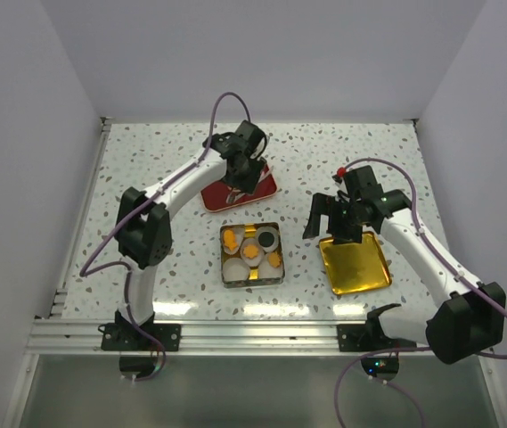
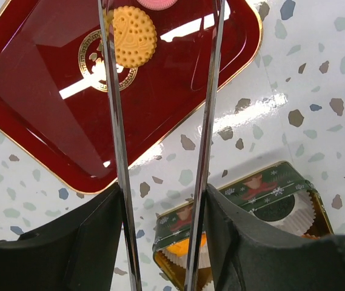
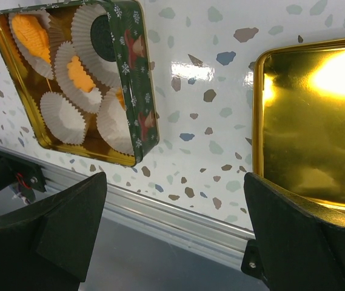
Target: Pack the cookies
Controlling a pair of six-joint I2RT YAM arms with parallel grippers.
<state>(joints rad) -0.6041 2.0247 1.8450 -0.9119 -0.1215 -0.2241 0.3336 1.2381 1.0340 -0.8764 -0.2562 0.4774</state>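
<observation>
Cookies lie in two places. A round orange one, pricked all over with dots, sits on the glossy red tray between the two long thin metal blades of the left hand. It is close against one blade and clear of the other. A pink cookie shows just past it, at the tips. The blades stand apart, clamped on nothing. That arm reaches far out, its hand tipped down over the tray.

Behind this hand, toward its wrist, is a square green tin with Christmas figures on its wall and a gold inside, filled with white fluted paper cups. Several hold orange cookies, and one holds a dark round cookie.

The right hand hangs above the speckled counter, its black fingers spread wide with nothing between them. The tin lies off one finger and a shiny gold lid, hollow side up, off the other. Its arm is bent at the elbow.
</observation>
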